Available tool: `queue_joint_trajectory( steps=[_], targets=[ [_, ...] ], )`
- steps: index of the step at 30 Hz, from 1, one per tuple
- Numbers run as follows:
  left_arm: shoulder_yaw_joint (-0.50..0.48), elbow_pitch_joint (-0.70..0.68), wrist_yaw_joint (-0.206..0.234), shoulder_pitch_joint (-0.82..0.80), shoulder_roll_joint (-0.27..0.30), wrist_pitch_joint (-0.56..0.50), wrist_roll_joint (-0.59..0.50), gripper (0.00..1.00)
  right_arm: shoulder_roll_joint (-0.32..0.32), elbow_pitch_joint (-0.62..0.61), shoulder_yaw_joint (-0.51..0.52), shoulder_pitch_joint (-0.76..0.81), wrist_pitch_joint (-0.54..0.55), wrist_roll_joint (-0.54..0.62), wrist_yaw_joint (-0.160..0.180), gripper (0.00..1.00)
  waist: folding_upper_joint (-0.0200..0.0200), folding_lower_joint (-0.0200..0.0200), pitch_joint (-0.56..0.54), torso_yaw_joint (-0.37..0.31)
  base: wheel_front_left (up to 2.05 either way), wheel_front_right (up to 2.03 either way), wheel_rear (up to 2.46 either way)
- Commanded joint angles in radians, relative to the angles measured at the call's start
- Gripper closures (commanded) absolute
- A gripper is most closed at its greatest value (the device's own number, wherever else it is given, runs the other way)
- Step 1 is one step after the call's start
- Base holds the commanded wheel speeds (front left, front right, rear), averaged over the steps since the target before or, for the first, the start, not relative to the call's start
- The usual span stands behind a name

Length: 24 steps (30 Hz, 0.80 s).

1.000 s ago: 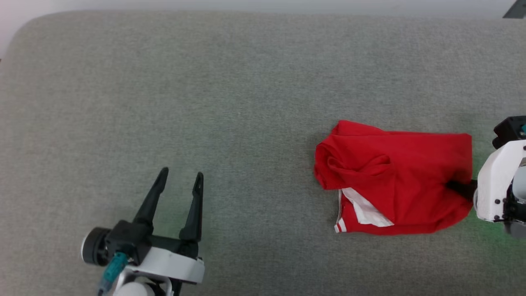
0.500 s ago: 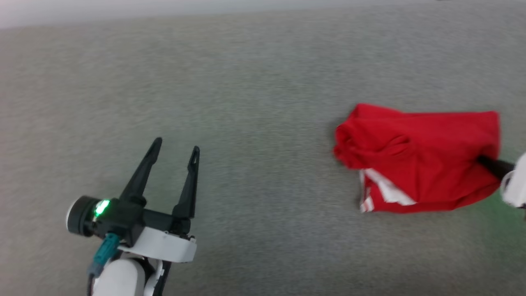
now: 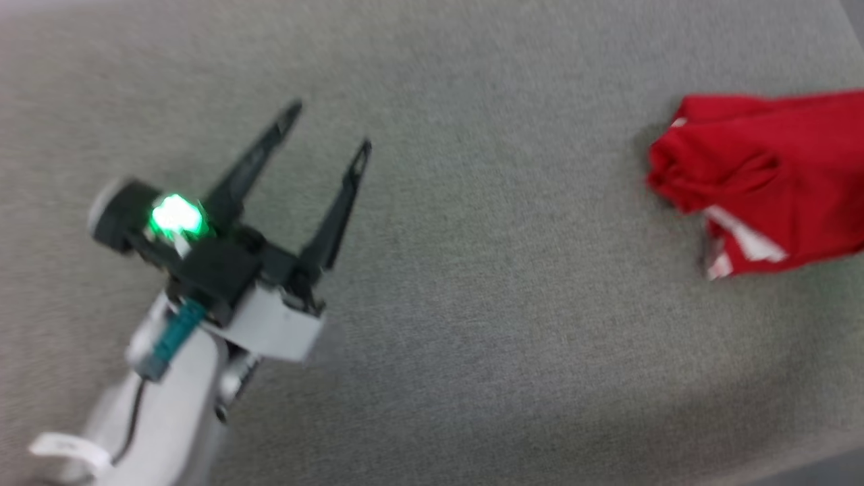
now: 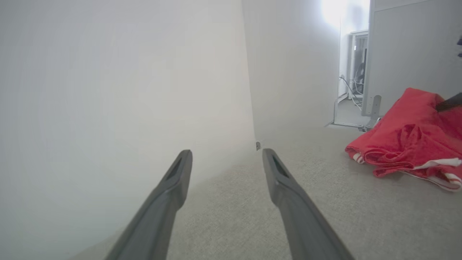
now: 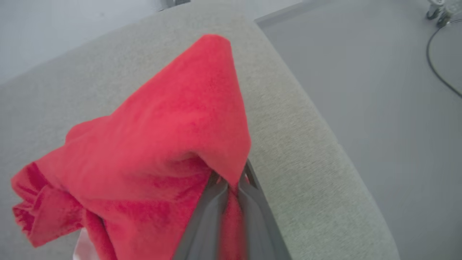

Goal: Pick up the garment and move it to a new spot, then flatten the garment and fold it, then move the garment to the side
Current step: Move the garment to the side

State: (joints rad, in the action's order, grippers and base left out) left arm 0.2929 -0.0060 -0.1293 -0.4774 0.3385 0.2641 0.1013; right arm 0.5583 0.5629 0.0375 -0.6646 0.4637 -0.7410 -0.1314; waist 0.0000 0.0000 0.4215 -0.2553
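- Right now the right gripper (image 5: 231, 186) has its jaws pinched almost together on a fold of the garment (image 5: 158, 137); red cloth is trapped between the two dark fingers and tents up over their tips.
- Left gripper (image 3: 329, 126): jaws spread wide and holding nothing, with bare grey upholstery (image 3: 472, 283) between and beneath the fingers.
- The garment is a loosely bunched red bundle lying on the upholstery at the robot's right, with white sleeve cloth and striped trim poking out of its lower folds (image 4: 440, 169).
- Its held end is raised while the lower folds rest on the surface (the left wrist view shows this best, with a dark finger (image 4: 447, 104) entering the cloth from the right).
- Long axis: the bundle runs roughly left to right across the head view, gripped at its far right end, so the loose end points toward the left gripper.
- From the open left jaws the garment lies off to the right, well apart; the right arm is clearly the nearer one.
- My read is that carrying it to a new spot falls to the right arm, and the rounded cushion edge and floor (image 5: 379, 90) sit close beside the grip.
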Motion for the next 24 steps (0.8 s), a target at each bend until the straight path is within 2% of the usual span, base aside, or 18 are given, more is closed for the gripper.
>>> queue_joint_trajectory(
  steps=[1,10,18,24],
  targets=[
    [0.006,-0.005,-0.002,-0.039,0.021,-0.001,0.005,0.00,0.007,0.020,0.008,-0.038,-0.023,0.014,0.002,1.00,0.0000,0.0000,0.094,-0.060,0.00,0.00,0.00],
    [0.086,-0.030,-0.002,-0.264,0.101,-0.001,0.026,0.00,0.023,0.222,0.008,-0.246,-0.157,0.115,0.002,1.00,0.0000,0.0000,0.216,-0.061,0.00,0.00,0.00],
    [0.151,-0.013,-0.002,-0.381,0.126,-0.001,0.032,0.00,-0.006,0.407,0.015,-0.368,-0.252,0.175,0.002,1.00,0.0000,0.0000,0.268,-0.069,0.00,0.00,0.00],
    [0.175,0.011,-0.002,-0.410,0.144,-0.001,0.035,0.00,-0.030,0.490,-0.012,-0.417,-0.310,0.211,0.002,1.00,0.0000,0.0000,0.287,-0.075,0.00,0.00,0.00]
  ],
)
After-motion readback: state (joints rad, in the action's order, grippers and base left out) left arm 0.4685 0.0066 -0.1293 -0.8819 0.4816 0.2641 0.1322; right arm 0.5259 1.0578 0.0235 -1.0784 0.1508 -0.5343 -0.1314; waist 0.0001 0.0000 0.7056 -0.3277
